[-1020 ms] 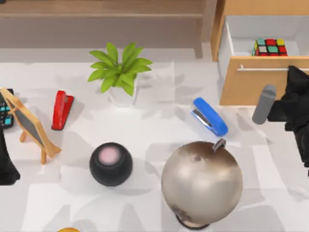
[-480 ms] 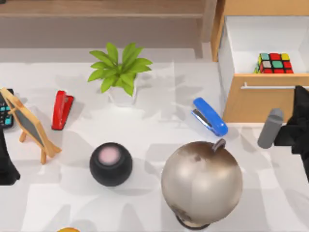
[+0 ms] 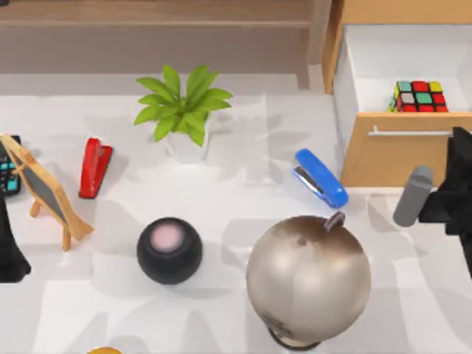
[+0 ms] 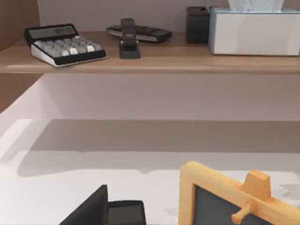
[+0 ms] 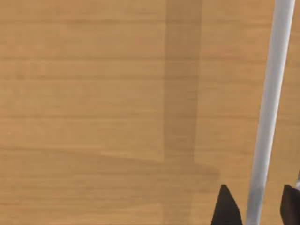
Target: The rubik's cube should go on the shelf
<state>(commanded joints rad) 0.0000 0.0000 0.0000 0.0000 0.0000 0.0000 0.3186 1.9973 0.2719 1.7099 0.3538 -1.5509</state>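
Showing red, green, yellow stickers: rubik's cube point(image 3: 418, 96).

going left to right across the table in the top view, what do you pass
Small chalkboard easel → red stapler → potted plant → blue stapler → open drawer holding the rubik's cube → right claw at the drawer handle.

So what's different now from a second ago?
The drawer has slid out toward the table's front, pulled by the right gripper, whose fingers sit either side of the metal handle. That has uncovered more of the rubik's cube inside it. The right arm has backed off with the drawer. The shelf, staplers, plant, globe and left arm have not moved.
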